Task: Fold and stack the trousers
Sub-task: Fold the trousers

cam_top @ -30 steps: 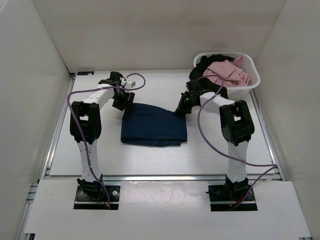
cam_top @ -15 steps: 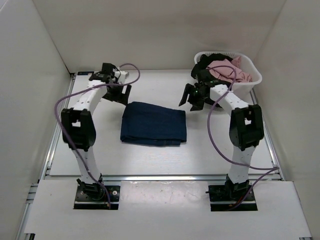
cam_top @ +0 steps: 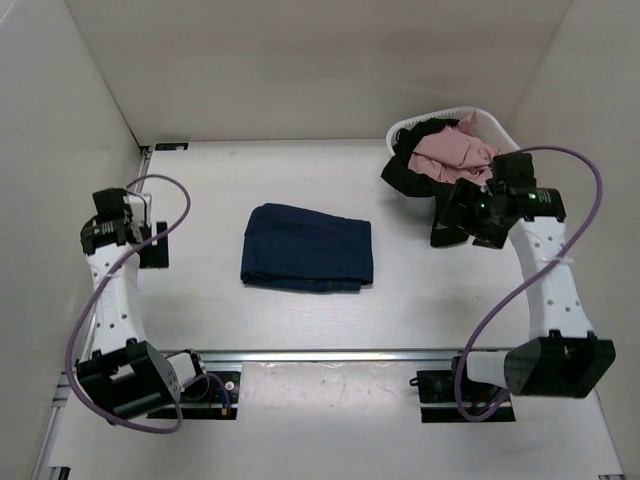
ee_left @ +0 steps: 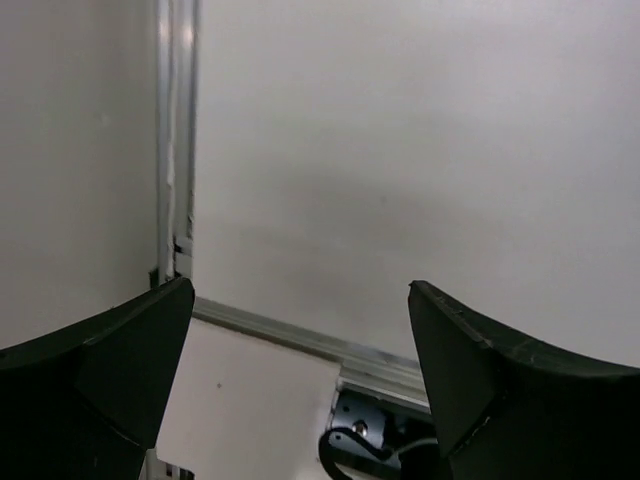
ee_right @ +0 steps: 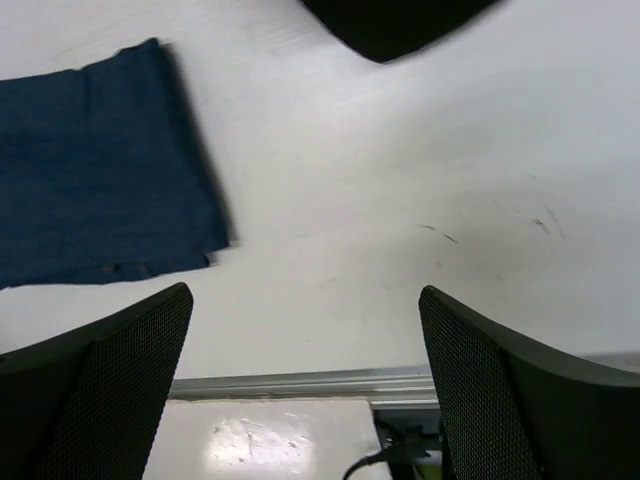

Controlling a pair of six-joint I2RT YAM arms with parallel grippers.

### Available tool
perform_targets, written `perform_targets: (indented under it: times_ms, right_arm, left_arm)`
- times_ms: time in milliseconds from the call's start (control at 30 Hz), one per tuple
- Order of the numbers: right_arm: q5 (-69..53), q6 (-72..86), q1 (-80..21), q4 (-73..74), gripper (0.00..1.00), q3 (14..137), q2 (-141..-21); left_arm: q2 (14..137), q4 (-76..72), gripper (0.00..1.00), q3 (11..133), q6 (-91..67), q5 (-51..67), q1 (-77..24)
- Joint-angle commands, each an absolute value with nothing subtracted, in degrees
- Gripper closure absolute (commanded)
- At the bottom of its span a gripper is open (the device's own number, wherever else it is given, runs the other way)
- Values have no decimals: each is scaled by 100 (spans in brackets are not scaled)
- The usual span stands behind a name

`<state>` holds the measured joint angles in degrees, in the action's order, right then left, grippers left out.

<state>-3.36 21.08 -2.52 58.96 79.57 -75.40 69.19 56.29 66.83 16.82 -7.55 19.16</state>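
The navy denim trousers (cam_top: 306, 247) lie folded into a flat rectangle in the middle of the table; their right edge also shows in the right wrist view (ee_right: 100, 210). Black trousers (cam_top: 408, 172) spill over the near rim of the laundry basket, and a dark fold of them shows at the top of the right wrist view (ee_right: 400, 25). My left gripper (cam_top: 152, 245) hovers open near the left wall, over bare table (ee_left: 300, 300). Just in front of the basket, my right gripper (cam_top: 452, 218) is open and empty (ee_right: 305, 300).
The white laundry basket (cam_top: 490, 120) stands at the back right with pink cloth (cam_top: 455, 152) in it. A metal rail (cam_top: 330, 353) runs along the table's near edge. White walls close in the left, back and right sides.
Both grippers let go of the folded navy trousers and opened. The left arm swung out to the left wall, the right arm back toward the basket. The trousers stayed flat.
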Motion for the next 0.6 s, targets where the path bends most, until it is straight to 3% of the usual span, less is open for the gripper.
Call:
perform_targets:
  times_ms: [0, 567]
  right_arm:
    - [-290, 1776, 122, 6144, 1, 7638, -7041]
    - [-466, 1477, 185, 6214, 1, 7277, -6417]
  left_arm:
    - [6164, 6029, 0, 6215, 1767, -625, 2021]
    - [5476, 6680, 0, 6223, 1538, -562, 2188]
